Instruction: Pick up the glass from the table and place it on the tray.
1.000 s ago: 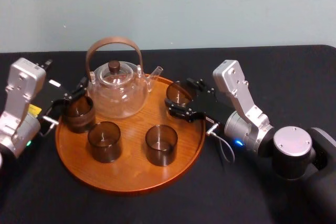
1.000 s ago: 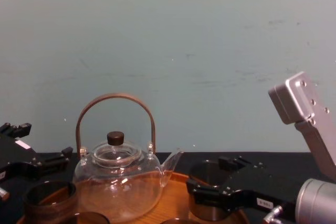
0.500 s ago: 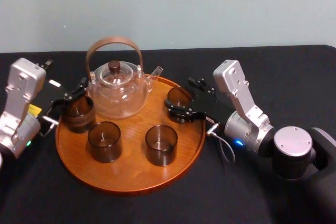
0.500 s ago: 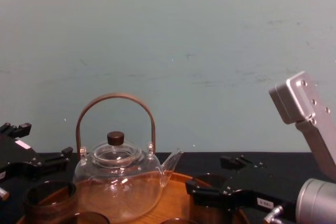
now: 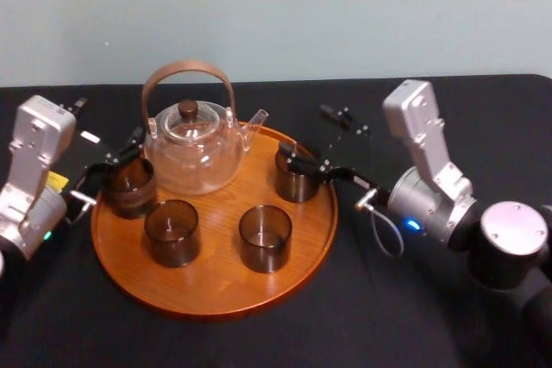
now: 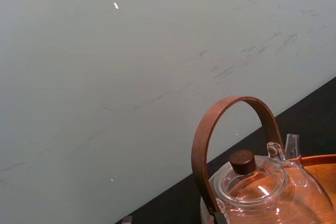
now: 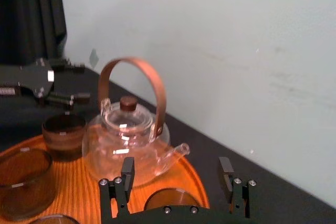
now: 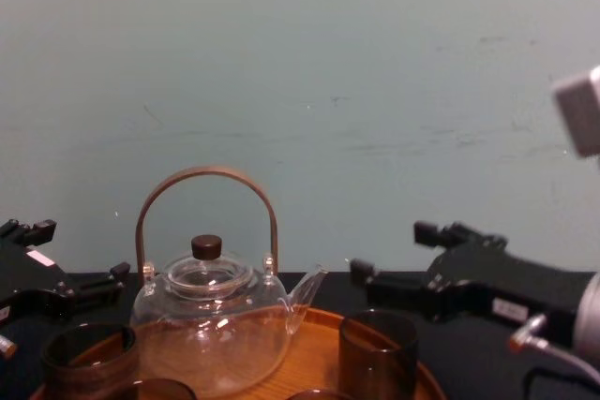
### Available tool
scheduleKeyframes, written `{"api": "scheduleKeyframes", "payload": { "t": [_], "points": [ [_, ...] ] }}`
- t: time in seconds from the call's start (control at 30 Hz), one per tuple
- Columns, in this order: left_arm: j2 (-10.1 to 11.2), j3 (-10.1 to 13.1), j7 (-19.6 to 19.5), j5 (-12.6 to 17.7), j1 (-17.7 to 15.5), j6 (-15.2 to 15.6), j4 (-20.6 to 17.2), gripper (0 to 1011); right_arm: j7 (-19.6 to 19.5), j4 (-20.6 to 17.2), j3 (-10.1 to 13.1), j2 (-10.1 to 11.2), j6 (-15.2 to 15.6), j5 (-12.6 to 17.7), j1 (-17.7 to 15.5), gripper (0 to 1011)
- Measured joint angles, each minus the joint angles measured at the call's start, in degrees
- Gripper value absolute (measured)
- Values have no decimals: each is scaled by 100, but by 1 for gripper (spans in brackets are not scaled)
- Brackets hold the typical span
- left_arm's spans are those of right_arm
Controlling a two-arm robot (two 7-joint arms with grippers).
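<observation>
The glass (image 5: 294, 180) stands upright on the tray (image 5: 216, 286) at its right side, beside the teapot's spout. My right gripper (image 5: 310, 137) is open, just right of and above the glass, with nothing between its fingers. From the chest, the right gripper (image 8: 394, 255) hangs above the glass (image 8: 378, 355). In the right wrist view the right gripper (image 7: 177, 169) spreads wide over the glass (image 7: 167, 199). My left gripper (image 5: 117, 154) is open at the tray's left edge, over another glass (image 5: 129, 187).
A glass teapot (image 5: 191, 146) with a brown arched handle sits at the back of the tray. Two more dark glasses (image 5: 172, 232) (image 5: 265, 237) stand at the tray's front. The table (image 5: 405, 316) is covered in black cloth, and a pale wall rises behind it.
My right gripper lowered the glass onto the tray, opened, and drew back up and to the right. The left arm has not moved.
</observation>
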Motion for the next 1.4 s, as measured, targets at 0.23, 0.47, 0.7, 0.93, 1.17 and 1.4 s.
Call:
{"api": "scheduleKeyframes", "payload": {
  "t": [0.23,0.47,0.7,0.93,1.17,1.4],
  "points": [
    [0,0,0,0,0,0,0,1002,-151,-589,344,325,-92,195,-376,1002],
    [0,0,0,0,0,0,0,1001,-394,-765,832,568,-187,334,-743,1002],
    [0,0,0,0,0,0,0,1001,-549,-776,1179,716,-333,294,-1031,1002],
    [0,0,0,0,0,0,0,1001,-634,-640,1317,685,-440,114,-1148,1003],
    [0,0,0,0,0,0,0,1001,-541,-550,1267,594,-450,26,-1162,1002],
    [0,0,0,0,0,0,0,1001,-518,-439,1236,528,-456,-50,-1128,1002]
  ]
}}
